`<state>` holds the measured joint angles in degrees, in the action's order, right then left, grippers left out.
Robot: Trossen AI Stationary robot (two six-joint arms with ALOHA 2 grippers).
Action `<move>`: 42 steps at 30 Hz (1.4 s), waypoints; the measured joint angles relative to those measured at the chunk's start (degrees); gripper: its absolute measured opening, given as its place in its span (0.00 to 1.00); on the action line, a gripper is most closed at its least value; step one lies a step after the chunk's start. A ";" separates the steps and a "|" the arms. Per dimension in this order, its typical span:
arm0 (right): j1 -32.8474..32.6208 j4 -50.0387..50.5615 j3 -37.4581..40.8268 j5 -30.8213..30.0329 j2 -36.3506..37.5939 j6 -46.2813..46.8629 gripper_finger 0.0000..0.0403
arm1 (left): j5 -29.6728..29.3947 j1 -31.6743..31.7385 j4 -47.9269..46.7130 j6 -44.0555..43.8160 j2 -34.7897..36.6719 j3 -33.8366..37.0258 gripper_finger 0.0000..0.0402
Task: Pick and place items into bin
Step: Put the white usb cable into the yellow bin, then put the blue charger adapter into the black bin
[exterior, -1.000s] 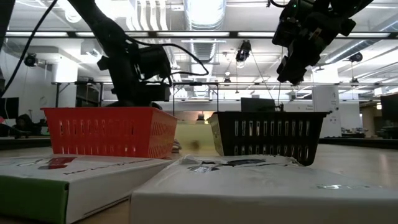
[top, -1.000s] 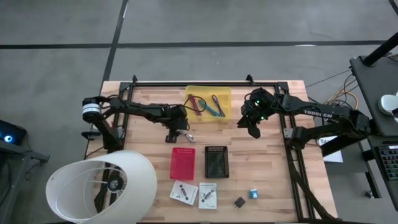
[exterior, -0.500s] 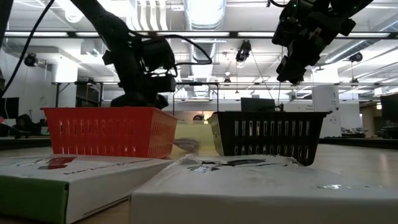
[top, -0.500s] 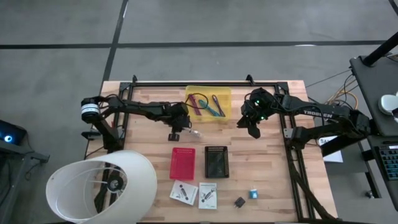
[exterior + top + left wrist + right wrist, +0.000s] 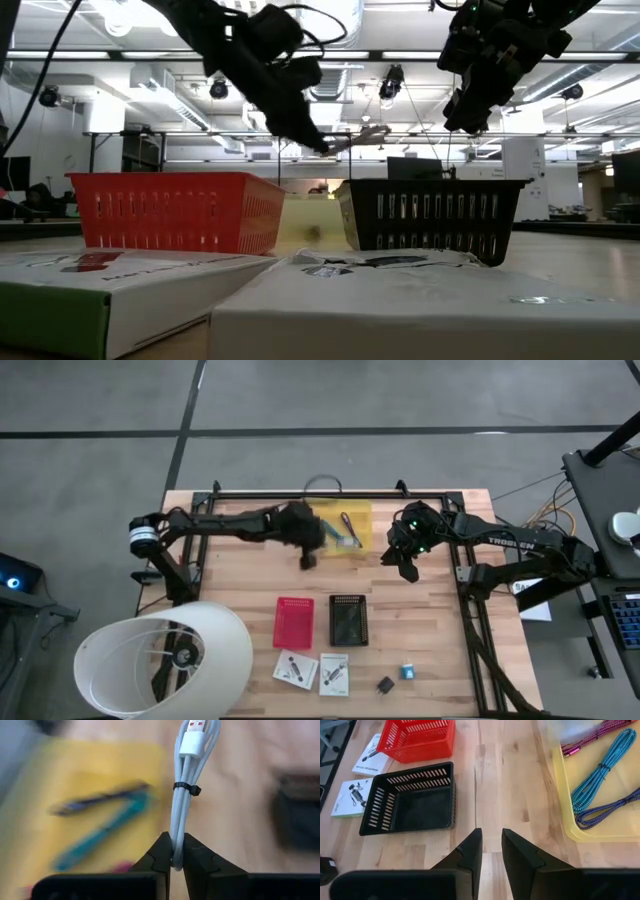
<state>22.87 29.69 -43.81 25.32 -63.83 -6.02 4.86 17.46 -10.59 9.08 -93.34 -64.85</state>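
From above, my left gripper (image 5: 306, 550) hangs at the yellow bin's (image 5: 358, 510) edge. Low view: it carries something high. My left wrist shows it pinching a bundled white cable (image 5: 187, 780) beside the bin; next, I judge, centre and release. My right gripper (image 5: 491, 851) waits, slightly parted.
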 joint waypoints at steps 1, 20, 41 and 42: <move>0.00 0.00 0.00 0.00 0.00 -0.04 0.16 | -2.90 0.33 1.60 -1.76 -0.05 -0.36 0.03; 0.02 -0.02 0.00 0.00 0.00 -0.17 0.16 | -12.73 4.87 4.17 -20.52 -0.26 -0.36 0.25; -4.62 -14.30 0.00 19.81 0.42 -2.12 0.26 | -10.98 4.56 4.00 -32.53 13.72 -0.42 0.45; -5.61 -13.28 0.00 19.89 0.40 -2.35 0.28 | -10.71 4.56 3.85 -32.52 14.72 -0.33 0.45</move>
<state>17.26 16.41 -43.81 45.20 -63.43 -8.37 -5.85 22.02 -6.74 -23.44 -78.62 -65.18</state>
